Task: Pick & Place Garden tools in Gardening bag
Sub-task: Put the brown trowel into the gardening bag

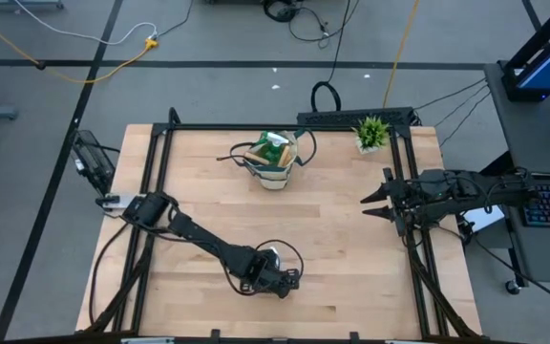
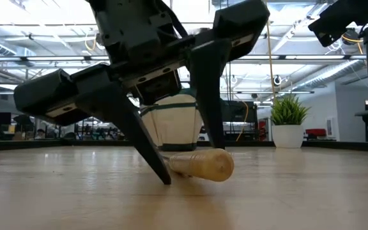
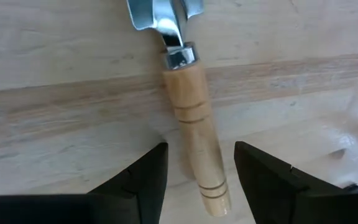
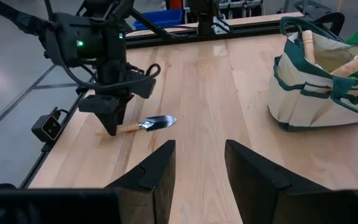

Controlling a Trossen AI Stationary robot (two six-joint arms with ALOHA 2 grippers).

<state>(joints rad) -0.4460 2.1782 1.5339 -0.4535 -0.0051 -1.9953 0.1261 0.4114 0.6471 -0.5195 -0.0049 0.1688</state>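
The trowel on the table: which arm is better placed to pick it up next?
Left. The left gripper is open astride the trowel's wooden handle. The right gripper waits near the table's right edge.

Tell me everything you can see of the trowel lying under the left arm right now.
The trowel is a small hand tool with a pale turned-wood handle scored by ring grooves, a shiny metal ferrule and a silver scoop blade. It lies flat on the wooden table, near its front edge, far from the gardening bag. The left hand is lowered over it, open, one finger on each side of the handle and tips at table level; the handle is not yet clamped. Nothing else touches it.
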